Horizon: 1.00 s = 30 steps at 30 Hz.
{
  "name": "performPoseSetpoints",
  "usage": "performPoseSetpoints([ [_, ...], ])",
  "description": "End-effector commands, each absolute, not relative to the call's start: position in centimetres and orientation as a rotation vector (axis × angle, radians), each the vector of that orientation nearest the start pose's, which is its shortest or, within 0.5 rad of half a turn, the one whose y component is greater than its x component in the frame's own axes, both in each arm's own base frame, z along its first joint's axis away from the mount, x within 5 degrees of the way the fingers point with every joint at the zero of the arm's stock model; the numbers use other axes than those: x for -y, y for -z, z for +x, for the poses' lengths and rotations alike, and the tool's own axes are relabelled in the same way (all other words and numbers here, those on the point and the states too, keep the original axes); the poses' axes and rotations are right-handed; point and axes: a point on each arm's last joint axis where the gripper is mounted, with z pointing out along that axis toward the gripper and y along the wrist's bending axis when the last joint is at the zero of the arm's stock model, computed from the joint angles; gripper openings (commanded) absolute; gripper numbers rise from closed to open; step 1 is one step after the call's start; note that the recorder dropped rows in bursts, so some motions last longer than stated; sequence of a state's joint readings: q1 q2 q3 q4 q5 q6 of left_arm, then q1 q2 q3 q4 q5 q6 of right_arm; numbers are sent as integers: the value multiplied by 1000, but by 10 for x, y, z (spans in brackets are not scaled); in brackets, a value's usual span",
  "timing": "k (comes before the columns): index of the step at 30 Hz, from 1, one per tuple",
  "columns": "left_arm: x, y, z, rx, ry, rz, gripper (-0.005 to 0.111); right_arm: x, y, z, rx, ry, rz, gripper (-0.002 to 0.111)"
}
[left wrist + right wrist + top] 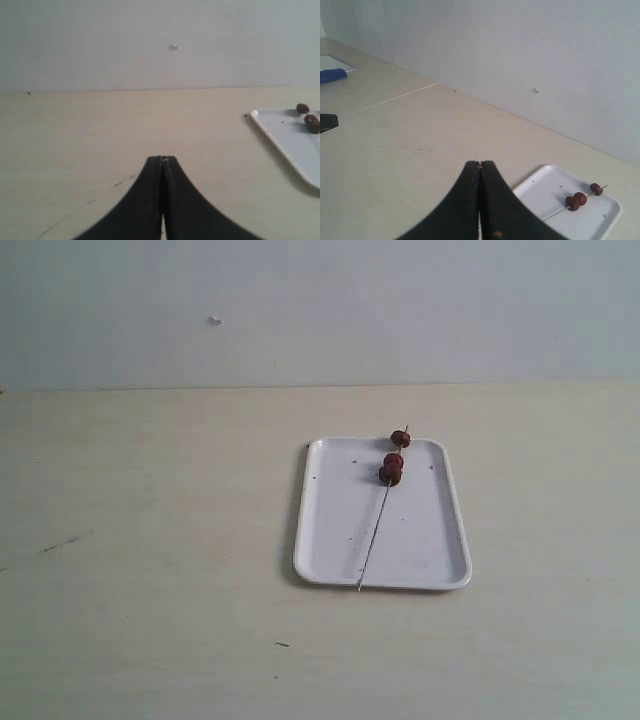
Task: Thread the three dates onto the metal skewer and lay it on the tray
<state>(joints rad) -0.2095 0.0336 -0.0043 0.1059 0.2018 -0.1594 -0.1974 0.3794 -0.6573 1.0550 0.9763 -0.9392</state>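
Observation:
The white tray lies right of centre on the table. The thin metal skewer rests lengthwise in it, its near tip at the tray's front rim. The three dates sit on the skewer's far end: one at the back rim and two touching just below it. The tray with the skewered dates shows in the right wrist view, and the tray's edge with dates in the left wrist view. My left gripper and right gripper are shut and empty, away from the tray. Neither arm appears in the exterior view.
The pale wooden table runs back to a plain grey wall. In the right wrist view a blue object and a dark object lie far off at the edge.

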Motion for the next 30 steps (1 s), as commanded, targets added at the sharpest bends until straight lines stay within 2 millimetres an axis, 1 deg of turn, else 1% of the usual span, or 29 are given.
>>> performPoseSetpoints([
  [1, 7, -192, 55, -1720, 136, 122, 0, -57, -357, 50, -1693, -480, -515, 0],
  [14, 7, -191, 55, -1721, 136, 121, 0, -57, -357, 49, -1691, -475, -519, 0],
  [15, 7, -191, 55, -1721, 136, 121, 0, -53, -363, 48, -1617, -390, -489, 0],
  [16, 7, -191, 55, -1721, 136, 121, 0, -51, -365, 47, -1590, -336, -459, 0],
  [17, 7, -191, 55, -1721, 136, 121, 0, -44, -366, 37, -1557, -183, -395, 0],
  [18, 7, -191, 55, -1721, 136, 121, 0, -43, -366, 28, -1533, -128, -357, 0],
  [19, 7, -191, 55, -1721, 136, 121, 0, -41, -367, 9, -1471, -31, -248, 0],
  [21, 7, -191, 55, -1721, 136, 121, 0, -40, -368, -7, -1391, 0, -166, 0],
  [23, 7, -191, 55, -1721, 136, 121, 0, -41, -367, -19, -1341, 42, -160, 0],
  [24, 7, -191, 55, -1721, 136, 121, 0, -41, -367, -19, -1340, 51, -156, 0],
  [26, 7, -191, 55, -1725, 135, 121, 0, -41, -370, -20, -1322, -41, -92, 0],
  [27, 7, -191, 55, -1725, 135, 121, 0, -41, -368, -19, -1332, -82, -54, 0],
  [28, 7, -191, 55, -1726, 134, 121, 0, -39, -366, -17, -1344, -83, -41, 0],
  [30, 7, -191, 55, -1728, 134, 121, 0, -28, -355, -8, -1379, -25, 67, 0],
])
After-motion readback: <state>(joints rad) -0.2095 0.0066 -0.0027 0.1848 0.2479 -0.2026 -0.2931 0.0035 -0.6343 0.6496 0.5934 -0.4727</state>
